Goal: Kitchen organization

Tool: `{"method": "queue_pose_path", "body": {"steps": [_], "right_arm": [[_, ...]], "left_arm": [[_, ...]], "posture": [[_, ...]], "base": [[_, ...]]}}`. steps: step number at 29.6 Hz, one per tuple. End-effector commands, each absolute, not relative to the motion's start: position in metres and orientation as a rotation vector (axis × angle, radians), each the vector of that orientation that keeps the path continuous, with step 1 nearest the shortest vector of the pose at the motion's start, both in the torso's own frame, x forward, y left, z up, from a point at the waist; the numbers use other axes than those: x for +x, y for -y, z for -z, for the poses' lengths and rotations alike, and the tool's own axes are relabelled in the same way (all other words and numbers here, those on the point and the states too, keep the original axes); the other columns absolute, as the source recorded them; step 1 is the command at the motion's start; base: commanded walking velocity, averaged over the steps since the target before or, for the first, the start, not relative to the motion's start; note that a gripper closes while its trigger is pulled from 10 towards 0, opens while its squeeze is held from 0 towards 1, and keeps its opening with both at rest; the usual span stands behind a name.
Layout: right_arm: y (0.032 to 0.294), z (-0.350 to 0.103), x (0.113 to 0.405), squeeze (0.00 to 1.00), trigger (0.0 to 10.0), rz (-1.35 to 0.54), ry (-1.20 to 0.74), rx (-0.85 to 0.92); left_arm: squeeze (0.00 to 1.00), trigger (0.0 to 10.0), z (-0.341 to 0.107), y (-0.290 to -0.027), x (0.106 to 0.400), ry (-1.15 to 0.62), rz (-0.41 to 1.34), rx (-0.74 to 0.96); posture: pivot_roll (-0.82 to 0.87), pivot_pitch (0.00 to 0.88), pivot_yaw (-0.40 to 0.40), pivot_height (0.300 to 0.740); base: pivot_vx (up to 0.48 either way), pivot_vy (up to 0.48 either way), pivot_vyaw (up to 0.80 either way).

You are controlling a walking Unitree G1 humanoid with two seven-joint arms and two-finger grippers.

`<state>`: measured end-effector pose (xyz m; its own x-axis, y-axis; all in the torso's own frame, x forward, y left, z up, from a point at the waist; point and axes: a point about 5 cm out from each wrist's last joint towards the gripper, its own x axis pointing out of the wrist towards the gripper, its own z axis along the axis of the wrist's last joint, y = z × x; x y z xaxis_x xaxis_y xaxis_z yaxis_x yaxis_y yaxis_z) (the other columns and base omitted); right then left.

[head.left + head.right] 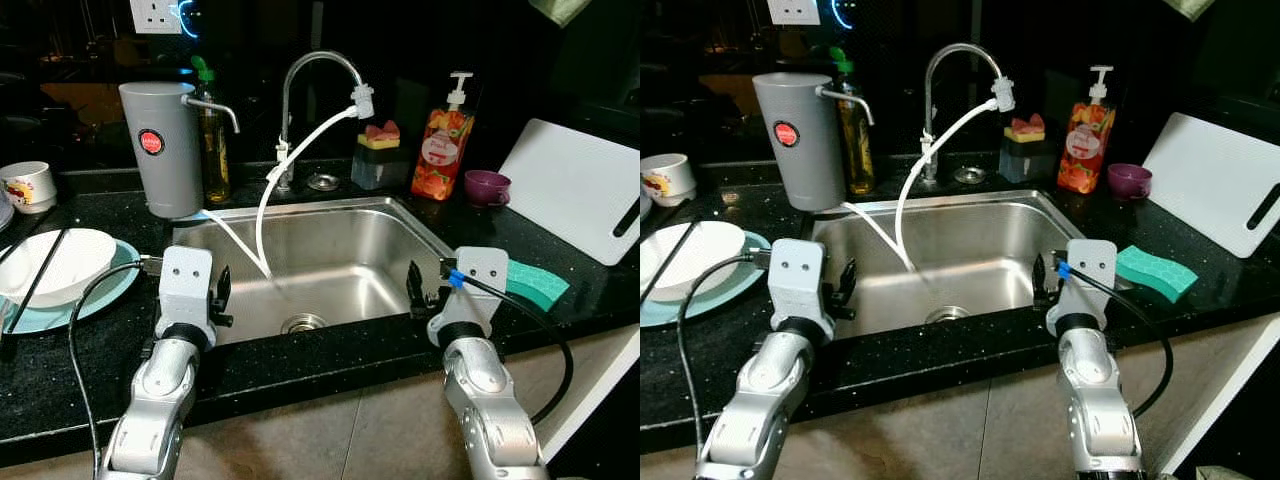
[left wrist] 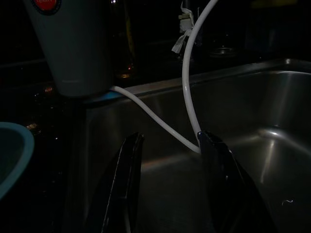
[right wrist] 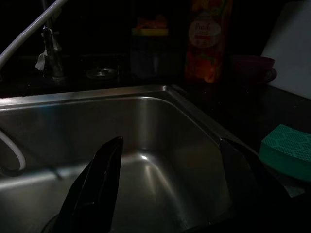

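Both grippers hover over the front rim of the stainless steel sink set in the black speckled counter. The left gripper and right gripper each have jaws spread apart, holding nothing. A green rectangular sponge lies on the counter just right of the sink, near the right gripper.

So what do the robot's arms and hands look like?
Both arms are shiny silver metal with rounded joints. Each ends in a pale grey boxy block with two round holes, then the left gripper and right gripper, whose jaws are long and black. Black cables loop off both; the right one has a blue clip.
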<state>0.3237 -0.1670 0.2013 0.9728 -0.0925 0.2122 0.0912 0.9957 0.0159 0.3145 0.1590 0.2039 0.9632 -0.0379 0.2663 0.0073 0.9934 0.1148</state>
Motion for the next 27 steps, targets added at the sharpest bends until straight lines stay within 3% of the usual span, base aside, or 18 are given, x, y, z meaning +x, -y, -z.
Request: {"method": "queue_pose_path", "body": {"steps": [1,27], "right_arm": [[0.1693,-0.2024,0.3226,0.0,10.0,0.095,0.228,0.01],[0.1704,-0.2009,0.3191,0.0,10.0,0.103,0.227,0.009]], "left_arm": [[0.0,10.0,-0.1978,-0.1583,0.3145,0.249,0.026,0.112],[0.0,10.0,-0.1974,-0.1528,0.3198,0.246,0.049,0.11]], "posture": [[0.09,0.056,-0.061,0.74],[0.07,0.031,-0.064,0.74]], "base": [[0.0,0.0,0.0],[0.0,0.0,0.0]]}}
